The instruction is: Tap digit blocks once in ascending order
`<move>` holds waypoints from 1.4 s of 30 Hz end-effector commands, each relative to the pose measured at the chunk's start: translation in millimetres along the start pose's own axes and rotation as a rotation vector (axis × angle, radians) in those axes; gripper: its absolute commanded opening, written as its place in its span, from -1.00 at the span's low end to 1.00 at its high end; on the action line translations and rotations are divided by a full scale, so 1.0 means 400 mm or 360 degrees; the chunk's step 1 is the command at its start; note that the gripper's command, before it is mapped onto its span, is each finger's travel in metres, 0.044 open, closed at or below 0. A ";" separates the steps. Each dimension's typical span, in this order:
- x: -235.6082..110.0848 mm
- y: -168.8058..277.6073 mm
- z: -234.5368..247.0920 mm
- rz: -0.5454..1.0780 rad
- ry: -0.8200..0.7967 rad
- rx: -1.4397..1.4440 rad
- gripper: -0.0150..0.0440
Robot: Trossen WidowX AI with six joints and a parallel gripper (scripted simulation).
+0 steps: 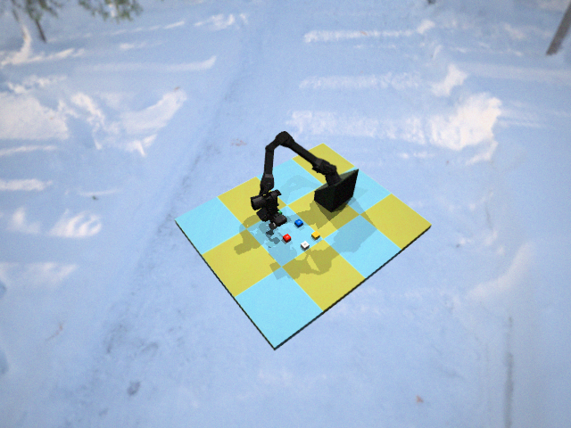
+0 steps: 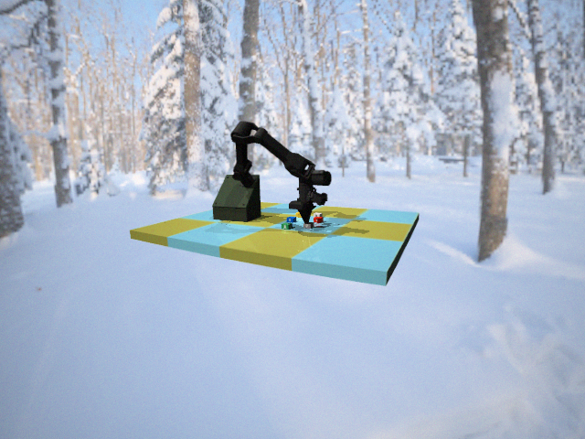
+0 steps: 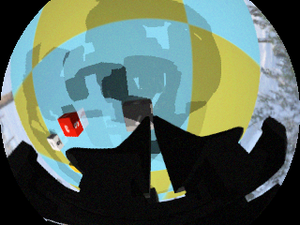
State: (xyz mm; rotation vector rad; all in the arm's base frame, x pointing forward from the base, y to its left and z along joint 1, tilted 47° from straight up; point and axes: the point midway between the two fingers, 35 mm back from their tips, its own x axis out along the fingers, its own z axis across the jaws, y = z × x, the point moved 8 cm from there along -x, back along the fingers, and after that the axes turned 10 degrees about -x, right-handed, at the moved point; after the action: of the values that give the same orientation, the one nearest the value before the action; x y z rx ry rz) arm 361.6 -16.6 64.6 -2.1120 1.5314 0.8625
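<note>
My gripper (image 2: 308,222) (image 3: 151,119) is shut with nothing between its fingers. Its tips are at the top of the grey block (image 2: 308,226) (image 3: 136,112), which sits on the table in the gripper's shadow. The red block (image 1: 286,238) (image 2: 318,219) (image 3: 68,125) and the white block (image 1: 304,245) (image 3: 54,142) lie to the left in the wrist view. The yellow block (image 1: 315,235) and the blue block (image 1: 298,223) (image 2: 291,219) lie nearer the arm's base. The green block (image 2: 286,226) is mostly hidden behind the gripper in the top view. The digits are too small or shaded to read.
The blocks sit on a checkered blue and yellow table (image 1: 274,308) (image 2: 255,245). The arm's dark base (image 1: 335,192) (image 2: 236,200) stands behind the blue and yellow blocks. Snowy ground surrounds the table.
</note>
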 end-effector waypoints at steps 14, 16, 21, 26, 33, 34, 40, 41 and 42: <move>-0.244 -0.004 0.005 0.0004 -0.0018 -0.0010 -0.42; -0.270 -0.001 0.004 0.0004 -0.0016 -0.0010 -0.42; -0.271 0.003 0.002 0.0004 -0.0016 -0.0011 -0.42; -0.272 0.120 -0.055 0.0006 -0.0016 -0.0013 -0.42; -0.270 0.188 -0.075 0.0007 -0.0014 -0.0014 -0.42; -0.263 0.187 -0.075 0.0008 -0.0015 -0.0015 -0.42; -0.074 0.189 -0.074 0.0008 -0.0010 -0.0015 -0.42; -0.068 0.190 -0.074 0.0008 -0.0008 -0.0014 -0.42; -0.068 0.190 -0.074 0.0008 -0.0008 -0.0014 -0.42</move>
State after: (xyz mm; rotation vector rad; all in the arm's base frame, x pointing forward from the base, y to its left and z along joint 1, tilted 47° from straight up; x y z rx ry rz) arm 291.0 -25.1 125.4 -2.1068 1.5272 0.8617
